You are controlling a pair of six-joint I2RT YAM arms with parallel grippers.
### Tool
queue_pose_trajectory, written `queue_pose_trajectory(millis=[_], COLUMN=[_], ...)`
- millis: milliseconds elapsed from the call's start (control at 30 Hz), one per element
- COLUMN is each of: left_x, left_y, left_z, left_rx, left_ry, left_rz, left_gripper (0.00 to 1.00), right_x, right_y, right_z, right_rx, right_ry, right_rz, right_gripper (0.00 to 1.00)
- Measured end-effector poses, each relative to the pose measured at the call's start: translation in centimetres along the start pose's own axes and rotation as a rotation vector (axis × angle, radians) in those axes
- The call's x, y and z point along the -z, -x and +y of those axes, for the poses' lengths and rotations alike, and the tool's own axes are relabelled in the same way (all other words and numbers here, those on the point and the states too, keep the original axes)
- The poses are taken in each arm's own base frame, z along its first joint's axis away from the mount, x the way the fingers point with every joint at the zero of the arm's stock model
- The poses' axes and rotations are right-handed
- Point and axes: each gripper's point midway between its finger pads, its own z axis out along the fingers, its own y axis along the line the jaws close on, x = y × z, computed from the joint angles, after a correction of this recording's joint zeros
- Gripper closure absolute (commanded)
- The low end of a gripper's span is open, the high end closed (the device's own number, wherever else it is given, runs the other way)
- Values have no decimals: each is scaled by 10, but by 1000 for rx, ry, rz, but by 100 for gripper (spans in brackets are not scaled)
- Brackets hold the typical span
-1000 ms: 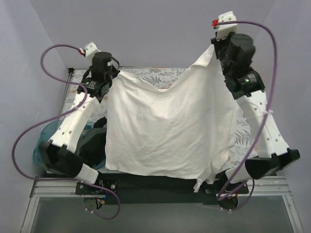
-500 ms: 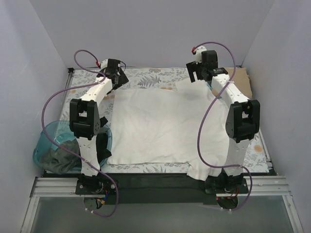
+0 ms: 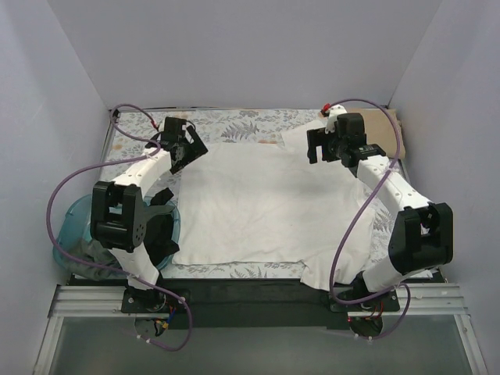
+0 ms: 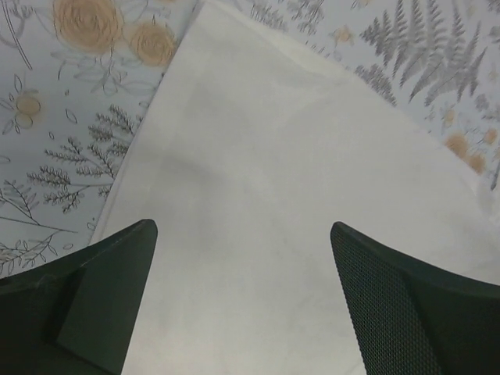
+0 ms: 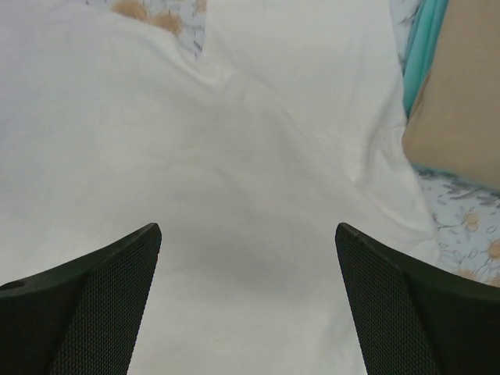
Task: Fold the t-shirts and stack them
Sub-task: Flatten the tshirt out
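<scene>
From above, the cream-white t-shirt [image 3: 266,203] lies spread nearly flat on the floral covering [image 3: 242,121] of the counter [image 3: 418,242], plain side up. Its near right corner laps over the counter's near edge. The left tool [image 3: 187,147] is at the shirt's far left corner and the right tool [image 3: 324,144] at its far right corner. Both have their jaws apart and hold nothing. A tan piece of cardboard [image 3: 383,125] lies at the far right, just beyond the right tool. At the near left, a translucent teal basket [image 3: 70,226] holds dark shirts [image 3: 160,230].

Left wrist view: the left tool [image 4: 242,234] stands wide apart over the cream-white t-shirt [image 4: 297,195], whose straight edge runs diagonally across the floral covering [image 4: 70,117] — whether the fingertips touch the cloth cannot be told.

Right wrist view: the right tool [image 5: 246,234] is likewise spread wide over softly wrinkled cream cloth [image 5: 234,156]. To the right lie the tan cardboard [image 5: 461,117] and a strip of teal cloth [image 5: 422,39] beside it.
</scene>
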Motion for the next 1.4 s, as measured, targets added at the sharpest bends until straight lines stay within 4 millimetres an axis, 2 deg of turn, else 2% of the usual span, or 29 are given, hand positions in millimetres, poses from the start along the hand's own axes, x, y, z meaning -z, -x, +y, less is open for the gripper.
queue_pose_trajectory(millis=[33, 133, 300, 533, 667, 967, 1100, 1133, 1200, 1267, 1300, 1400], left_x=[-3, -8, -24, -75, -85, -103, -115, -124, -139, -145, -146, -148], left_y=[-12, -32, -38, -52, -39, -26, -12, -2, 12, 19, 20, 24], left_z=[7, 18, 17, 24, 15, 15, 12, 11, 3, 0, -1, -3], left_rx=[-1, -4, -7, -26, -26, -23, -21, -11, -16, -22, -25, -35], left_ry=[8, 31, 36, 109, 109, 129, 129, 128, 116, 110, 109, 113], left_rz=[31, 87, 107, 154, 125, 110, 93, 80, 59, 48, 47, 53], left_gripper=[7, 7, 7, 7, 7, 6, 6, 6, 6, 6, 6, 5], right_x=[-4, -12, -35, -93, -121, -187, -210, -216, -231, -251, -258, -259], right_y=[-16, -42, -58, -78, -84, -74, -55, -51, -38, -19, -16, -14], right_z=[2, 4, 3, -4, -7, -14, -18, -20, -22, -23, -23, -25], right_rx=[-11, -28, -35, -70, -86, -93, -104, -106, -123, -125, -120, -107], right_ry=[8, 16, 16, -15, -26, -24, -1, 6, 56, 96, 105, 115], right_rz=[39, 112, 174, 263, 290, 282, 252, 239, 215, 153, 137, 127], right_gripper=[2, 2, 2, 2, 2, 1, 2, 2, 2, 2, 2, 2])
